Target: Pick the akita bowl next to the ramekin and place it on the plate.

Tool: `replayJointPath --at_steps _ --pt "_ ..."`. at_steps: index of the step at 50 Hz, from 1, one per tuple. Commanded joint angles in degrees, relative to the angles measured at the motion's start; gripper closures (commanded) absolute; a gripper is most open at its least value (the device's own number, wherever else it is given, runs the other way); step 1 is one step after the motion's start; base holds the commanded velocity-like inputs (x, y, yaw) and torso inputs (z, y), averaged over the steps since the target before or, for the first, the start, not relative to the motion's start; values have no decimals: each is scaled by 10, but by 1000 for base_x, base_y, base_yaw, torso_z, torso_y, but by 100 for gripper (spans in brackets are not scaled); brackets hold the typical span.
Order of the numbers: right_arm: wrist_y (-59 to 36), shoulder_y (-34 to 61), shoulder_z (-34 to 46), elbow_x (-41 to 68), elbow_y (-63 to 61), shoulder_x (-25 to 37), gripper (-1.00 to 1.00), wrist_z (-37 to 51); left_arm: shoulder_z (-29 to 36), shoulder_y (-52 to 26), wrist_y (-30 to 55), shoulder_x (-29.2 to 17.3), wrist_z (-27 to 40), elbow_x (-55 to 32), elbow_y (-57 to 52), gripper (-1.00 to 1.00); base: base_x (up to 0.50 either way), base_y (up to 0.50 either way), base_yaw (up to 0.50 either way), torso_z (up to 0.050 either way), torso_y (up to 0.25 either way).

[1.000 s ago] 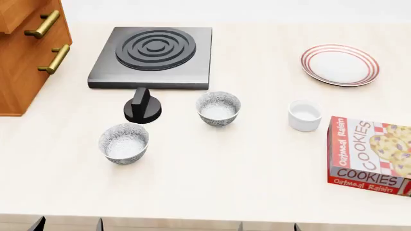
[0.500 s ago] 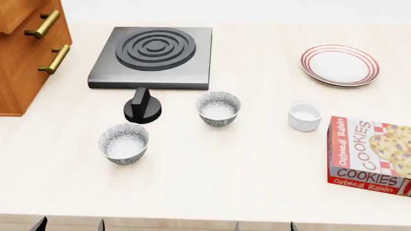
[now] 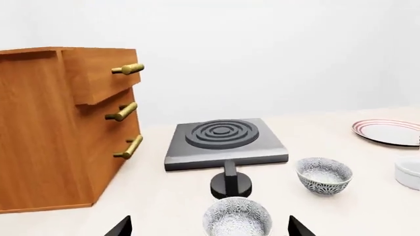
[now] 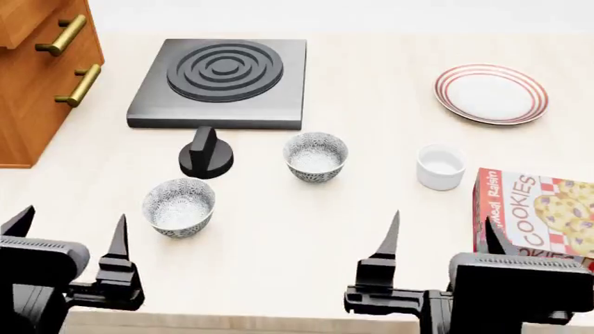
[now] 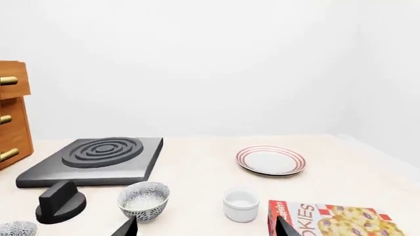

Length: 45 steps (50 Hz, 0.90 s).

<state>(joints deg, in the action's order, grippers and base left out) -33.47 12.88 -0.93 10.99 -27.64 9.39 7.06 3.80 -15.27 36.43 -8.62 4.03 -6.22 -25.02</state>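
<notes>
Two hands were seen at the near edge of a pale bench (image 4: 278,264), each with its fingers spread apart and nothing held between them. Farthest left, a wooden drawer cabinet (image 4: 42,76) with brass handles was set at the bench's far corner. The left hand (image 4: 69,233) was raised near the front edge, just short of a second speckled bowl (image 4: 178,207). Beyond that bowl, a black knob (image 4: 205,154) was stood upright just in front of a dark hob plate (image 4: 221,82). To the right of the knob, the akita bowl (image 4: 316,157) was found upright on the bench, apart from everything around it. The ramekin (image 4: 440,166) was placed near it on the right, with a clear gap between them. The right hand (image 4: 441,236) was held near the front edge, below the ramekin in the head view. The plate (image 4: 491,93) was laid well beyond the ramekin, toward the far right. A cookie box (image 4: 538,219) was laid flat just right of the ramekin, partly hidden by the right hand.
</notes>
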Motion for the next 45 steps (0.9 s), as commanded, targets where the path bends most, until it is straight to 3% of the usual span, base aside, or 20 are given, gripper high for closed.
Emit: replayJointPath --at_steps 1,8,16,27,45 --pt "-183 119 -76 55 -86 58 -100 5 -52 -137 162 -28 -9 -35 -28 -100 0 0 0 0 0" --pt "-231 155 -141 88 -81 106 -100 -24 -66 -166 159 -63 -24 -32 37 -100 0 0 0 0 0" --pt "-138 43 -172 65 -66 133 -100 -64 -83 -144 142 -85 -37 -35 57 -100 0 0 0 0 0" --pt "-9 -53 -216 54 1 102 -100 -89 -93 -98 105 -92 -36 -30 68 -100 0 0 0 0 0" --pt "85 -74 -234 45 67 75 -100 -92 -98 -57 46 -95 -36 -26 96 -100 0 0 0 0 0"
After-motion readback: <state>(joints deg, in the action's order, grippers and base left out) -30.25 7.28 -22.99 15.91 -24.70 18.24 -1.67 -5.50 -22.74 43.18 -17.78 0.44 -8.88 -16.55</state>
